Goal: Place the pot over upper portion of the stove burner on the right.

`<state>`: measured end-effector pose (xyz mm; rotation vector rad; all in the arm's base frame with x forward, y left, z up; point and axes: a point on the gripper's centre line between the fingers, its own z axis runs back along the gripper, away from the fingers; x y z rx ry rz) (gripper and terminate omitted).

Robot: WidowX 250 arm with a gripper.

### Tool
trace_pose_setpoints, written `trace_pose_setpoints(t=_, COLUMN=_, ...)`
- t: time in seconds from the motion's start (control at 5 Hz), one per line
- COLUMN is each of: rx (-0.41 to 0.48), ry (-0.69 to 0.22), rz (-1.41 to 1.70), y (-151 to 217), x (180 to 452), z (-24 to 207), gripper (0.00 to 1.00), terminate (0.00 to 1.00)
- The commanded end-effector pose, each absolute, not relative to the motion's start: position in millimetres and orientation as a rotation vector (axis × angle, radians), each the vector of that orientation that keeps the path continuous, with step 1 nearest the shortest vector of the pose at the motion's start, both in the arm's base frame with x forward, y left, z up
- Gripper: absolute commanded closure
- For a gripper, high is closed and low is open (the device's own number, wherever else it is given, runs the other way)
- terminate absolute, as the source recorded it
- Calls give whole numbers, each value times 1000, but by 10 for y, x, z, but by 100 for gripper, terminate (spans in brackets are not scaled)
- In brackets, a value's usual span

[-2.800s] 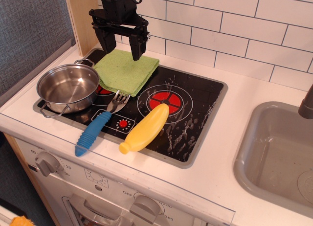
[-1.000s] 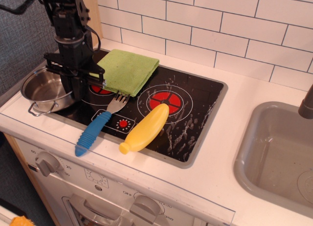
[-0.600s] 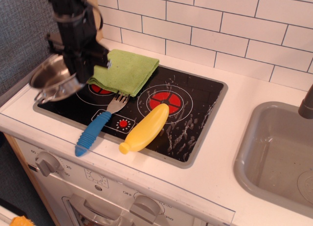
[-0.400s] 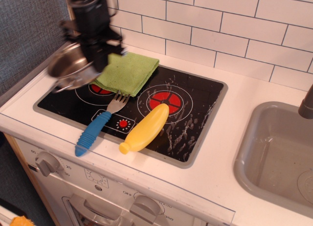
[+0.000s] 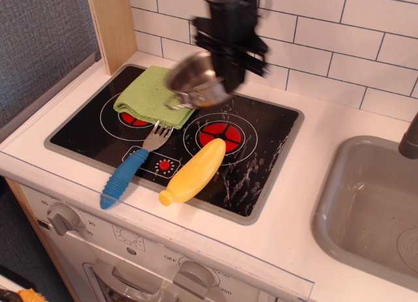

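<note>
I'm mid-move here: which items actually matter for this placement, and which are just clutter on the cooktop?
In the job:
pot, lifted and tilted
pincer, carrying it
right stove burner

Lying about:
green cloth on the left burner
blue-handled fork
yellow banana-shaped toy, overlapping the right burner's front edge
sink

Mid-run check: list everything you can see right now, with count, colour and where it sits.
pot: 1, shiny steel, lifted and tilted above the cooktop's back edge
stove burner: 1, red, right side of the black cooktop, front edge overlapped by the banana's tip
left burner: 1, red, partly under the cloth
cloth: 1, green, folded, back left of the cooktop
fork: 1, blue handle, front of the cooktop
plastic banana: 1, yellow, front of the right burner
sink: 1, grey, far right
end effector: 1, black, blurred, carrying the pot
</note>
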<state>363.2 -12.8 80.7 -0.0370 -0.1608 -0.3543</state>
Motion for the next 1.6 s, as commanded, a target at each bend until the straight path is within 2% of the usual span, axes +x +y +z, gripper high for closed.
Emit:
trace_pose_setpoints(t=0.0, rx=-11, ry=-192, rz=-436, y=-362, x=3669, z=899, gripper=100, terminate=0)
trace_pose_setpoints(t=0.2, rx=-11, ry=-151, rz=-436, y=-349, x=3711, z=737, gripper=100, terminate=0)
trace_pose_setpoints(t=0.4, rx=-14, ry=-140, rz=-445, y=-321, x=3753, z=669, gripper=100, terminate=0)
trace_pose_setpoints(t=0.6, rx=-23, ry=-149, rz=-465, y=-334, x=3744, z=672, gripper=0, terminate=0)
trace_pose_setpoints(t=1.0, rx=-50, ry=-274, rz=-370, y=-155, x=3587, z=1204, gripper=0, terminate=0)
trace_pose_setpoints(t=1.2, rx=28, ry=-256, rz=-257, y=21, x=3429, z=1309, gripper=0, terminate=0)
trace_pose_setpoints(t=1.4, rx=40, ry=-201, rz=-179, y=171, x=3306, z=1255, gripper=0, terminate=0)
